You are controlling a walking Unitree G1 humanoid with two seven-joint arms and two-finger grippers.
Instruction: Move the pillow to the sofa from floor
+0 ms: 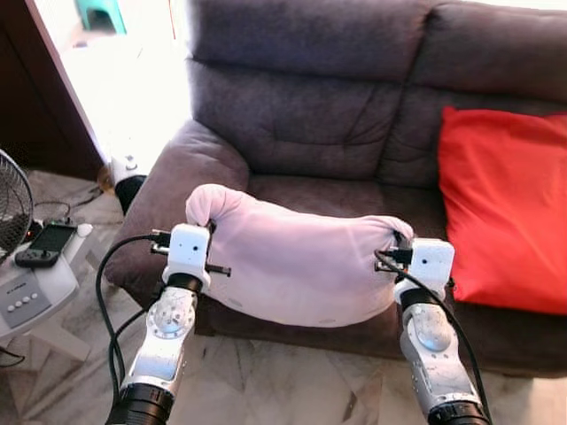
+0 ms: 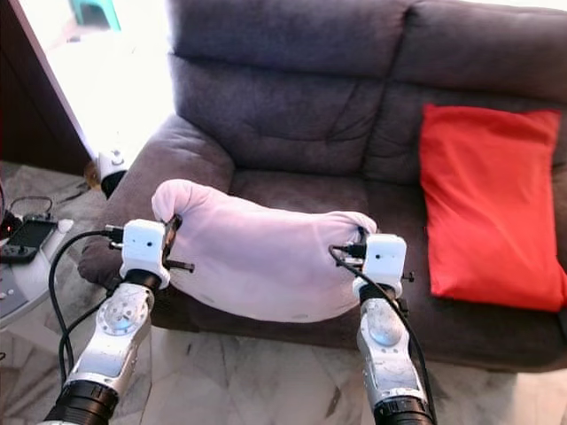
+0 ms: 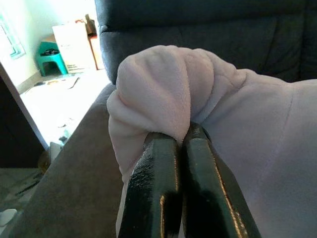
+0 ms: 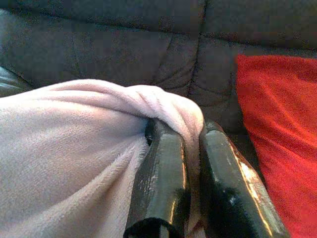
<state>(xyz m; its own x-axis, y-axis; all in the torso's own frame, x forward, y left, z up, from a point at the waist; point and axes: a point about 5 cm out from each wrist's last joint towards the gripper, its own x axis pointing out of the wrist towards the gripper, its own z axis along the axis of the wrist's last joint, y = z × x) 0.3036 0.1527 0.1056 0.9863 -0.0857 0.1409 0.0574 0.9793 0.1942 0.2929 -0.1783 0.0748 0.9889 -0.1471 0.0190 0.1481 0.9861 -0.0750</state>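
Pale pink pillow [image 1: 292, 266] held off the floor, at the front edge of the grey sofa [image 1: 301, 115] seat. Left gripper [image 3: 184, 141] jaws pinched tight on one corner; right gripper [image 4: 190, 131] jaws clamped on a fold at the opposite corner. Two-corner hold keeps it stretched level for setting down. Red cushion [image 1: 505, 204] occupies the right seat; the left seat looks the likely landing spot.
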